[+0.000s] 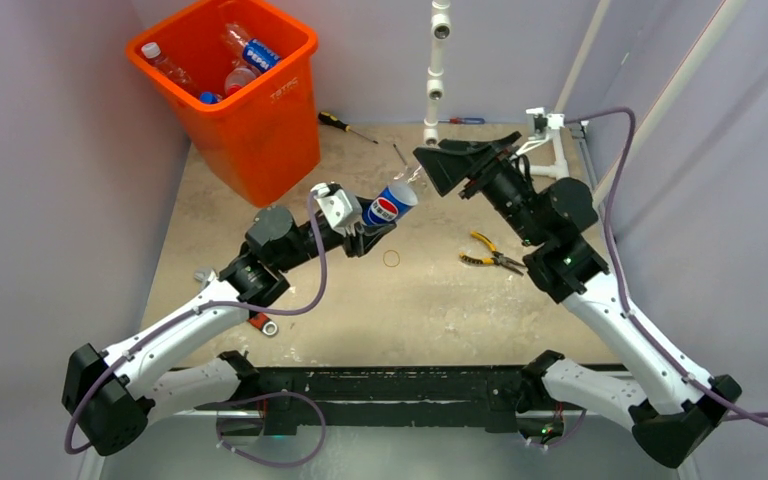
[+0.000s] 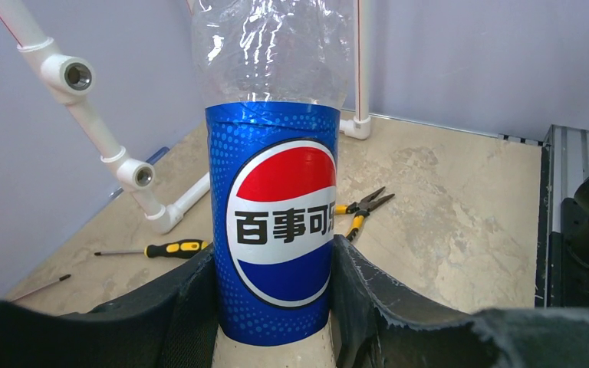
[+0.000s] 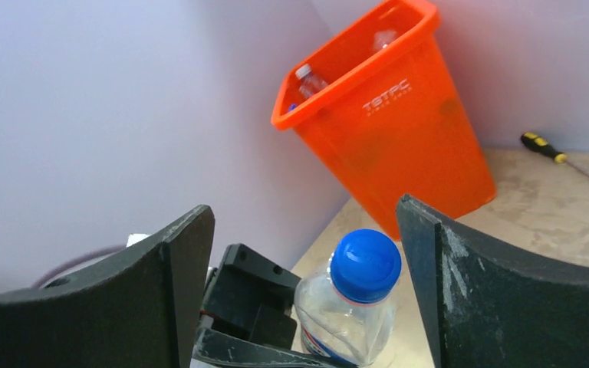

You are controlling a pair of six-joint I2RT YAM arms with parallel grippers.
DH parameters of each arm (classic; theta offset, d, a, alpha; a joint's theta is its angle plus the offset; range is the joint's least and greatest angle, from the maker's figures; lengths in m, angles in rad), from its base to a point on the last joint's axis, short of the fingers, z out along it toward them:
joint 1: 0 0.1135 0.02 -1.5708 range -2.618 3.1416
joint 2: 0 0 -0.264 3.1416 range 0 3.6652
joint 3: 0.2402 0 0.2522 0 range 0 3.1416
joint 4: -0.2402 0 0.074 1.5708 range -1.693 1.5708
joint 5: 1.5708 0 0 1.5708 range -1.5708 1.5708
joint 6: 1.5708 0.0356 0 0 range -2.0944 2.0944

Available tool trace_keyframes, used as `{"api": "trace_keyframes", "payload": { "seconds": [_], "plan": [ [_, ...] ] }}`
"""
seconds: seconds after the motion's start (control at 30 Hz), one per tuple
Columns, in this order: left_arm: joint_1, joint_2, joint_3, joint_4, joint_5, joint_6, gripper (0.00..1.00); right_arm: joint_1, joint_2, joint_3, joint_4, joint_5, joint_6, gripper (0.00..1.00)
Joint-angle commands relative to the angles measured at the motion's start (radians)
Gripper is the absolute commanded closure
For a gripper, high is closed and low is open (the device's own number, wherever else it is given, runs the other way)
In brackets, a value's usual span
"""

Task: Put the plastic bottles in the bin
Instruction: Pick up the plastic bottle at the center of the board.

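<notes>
Now left gripper [image 2: 273,295] clamps the bottle [image 2: 276,192]; right gripper [image 3: 303,211] gapes around its cap [image 3: 366,264].

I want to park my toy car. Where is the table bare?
Bare tabletop lies between the pliers, the small ring and the near edge. It's crowded where the left gripper and right gripper meet at the Pepsi bottle.

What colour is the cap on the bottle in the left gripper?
Blue cap, clearest in the right wrist view.
</notes>
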State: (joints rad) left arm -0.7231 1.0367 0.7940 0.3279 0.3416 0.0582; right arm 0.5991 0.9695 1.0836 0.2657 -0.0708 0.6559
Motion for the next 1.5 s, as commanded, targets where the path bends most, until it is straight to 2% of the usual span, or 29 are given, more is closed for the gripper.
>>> {"api": "trace_keyframes", "payload": {
  "seconds": [0.0,0.17,0.23,0.43,0.53,0.57,0.6,0.63,0.67,0.7,0.73,0.77,0.83,0.9,1.0,1.07,1.2,1.47],
  "plan": [
    [-0.006,-0.034,0.009,0.04,-0.02,-0.042,1.0,-0.003,0.039,0.048,-0.007,-0.094,0.033,0.11],
    [-0.007,-0.064,-0.002,0.051,-0.041,-0.035,1.0,-0.003,0.057,0.059,-0.032,-0.092,0.029,0.15],
    [-0.007,-0.071,-0.004,0.055,-0.051,-0.034,1.0,-0.003,0.064,0.053,-0.021,-0.107,0.031,0.22],
    [-0.008,-0.075,0.002,0.054,-0.055,-0.03,1.0,-0.001,0.101,0.072,-0.013,-0.161,0.033,0.54],
    [-0.009,-0.076,0.008,0.042,-0.057,-0.035,1.0,-0.001,0.115,0.078,0.009,-0.175,0.023,0.77],
    [-0.009,-0.078,0.009,0.036,-0.06,-0.039,0.92,-0.001,0.116,0.076,0.024,-0.181,0.02,0.85],
    [-0.009,-0.08,0.013,0.028,-0.067,-0.043,0.78,-0.001,0.118,0.072,0.044,-0.183,0.017,0.95],
    [-0.009,-0.084,0.019,0.015,-0.083,-0.048,0.61,-0.002,0.116,0.065,0.068,-0.182,0.014,1.0],
    [-0.009,-0.09,0.022,0.0,-0.114,-0.05,0.37,-0.002,0.111,0.056,0.101,-0.174,0.011,1.0],
    [-0.01,-0.1,0.029,-0.018,-0.151,-0.079,0.19,-0.001,0.103,0.046,0.141,-0.162,0.007,1.0],
    [-0.009,-0.113,0.031,-0.04,-0.194,-0.092,0.11,-0.001,0.097,0.036,0.185,-0.153,0.004,1.0],
    [-0.009,-0.131,0.031,-0.061,-0.237,-0.103,0.08,-0.002,0.093,0.026,0.234,-0.139,0.002,1.0],
    [-0.009,-0.175,0.027,-0.123,-0.352,-0.125,0.05,-0.001,0.086,-0.007,0.353,-0.093,0.019,1.0],
    [-0.009,-0.241,0.028,-0.207,-0.524,-0.176,0.03,-0.002,0.095,-0.041,0.496,-0.033,0.05,1.0],
    [-0.009,-0.329,0.055,-0.422,-0.886,-0.375,0.01,-0.002,0.158,-0.052,0.727,0.02,0.086,1.0],
    [-0.009,-0.388,0.061,-0.547,-1.015,-0.457,0.01,-0.001,0.227,-0.03,0.851,0.044,0.093,1.0],
    [-0.009,-0.508,0.052,-0.648,-1.061,-0.495,0.02,-0.001,0.397,0.067,1.052,0.095,0.07,1.0],
    [-0.009,-0.619,0.033,-0.722,-1.073,-0.504,0.04,-0.005,0.744,0.37,1.216,0.134,0.013,1.0]
  ]
}}
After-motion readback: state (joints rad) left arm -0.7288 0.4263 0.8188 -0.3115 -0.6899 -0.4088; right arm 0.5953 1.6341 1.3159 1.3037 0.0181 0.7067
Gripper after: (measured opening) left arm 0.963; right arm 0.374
